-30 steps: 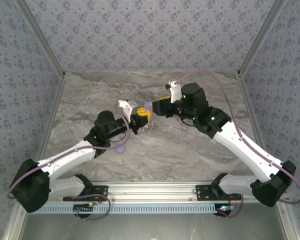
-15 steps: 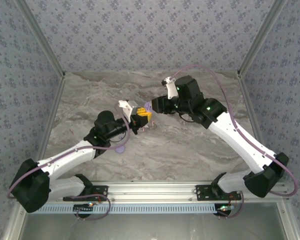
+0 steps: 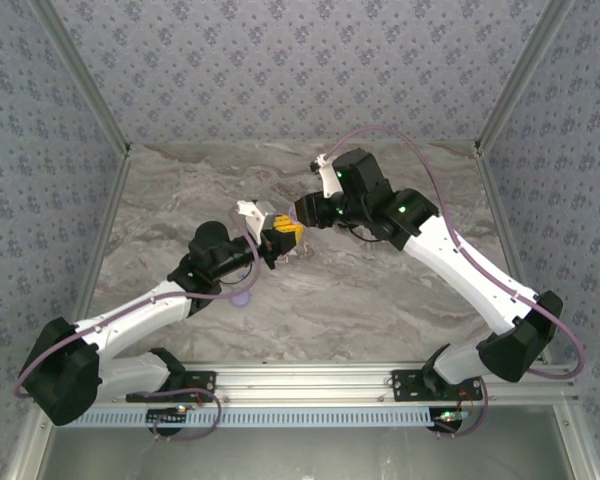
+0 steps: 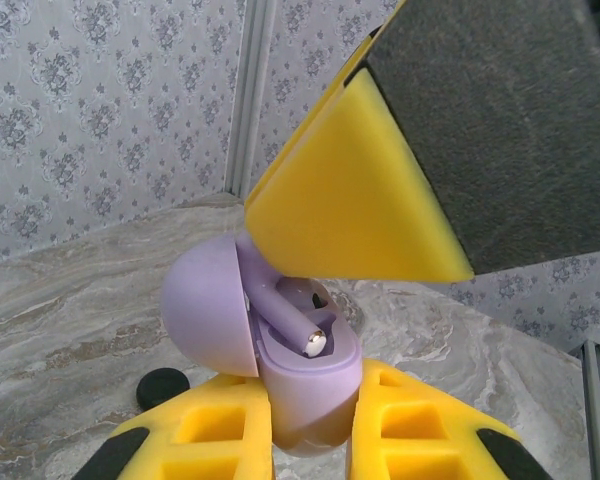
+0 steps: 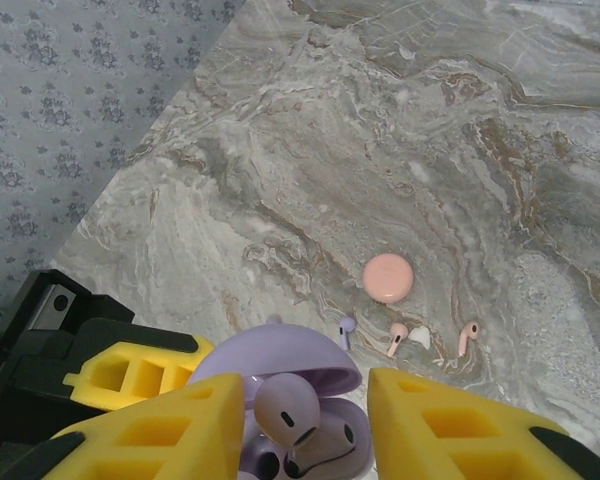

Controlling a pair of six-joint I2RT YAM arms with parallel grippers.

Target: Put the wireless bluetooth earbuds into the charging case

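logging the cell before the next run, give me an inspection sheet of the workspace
surface: marble-look table, no spills seen
job's things: open lavender charging case with a lavender earbud lying in it; two pink earbuds loose on the table
clutter: pink disc, black disc, lavender disc
claws: left claw shut on the case; right claw open over it
cables: lavender cables looped along both arms
surroundings: patterned walls, metal corner posts

Over the table (image 3: pixel 380 300), the left gripper (image 3: pixel 282 238) and the right gripper (image 3: pixel 306 212) sit tip to tip, possibly touching.
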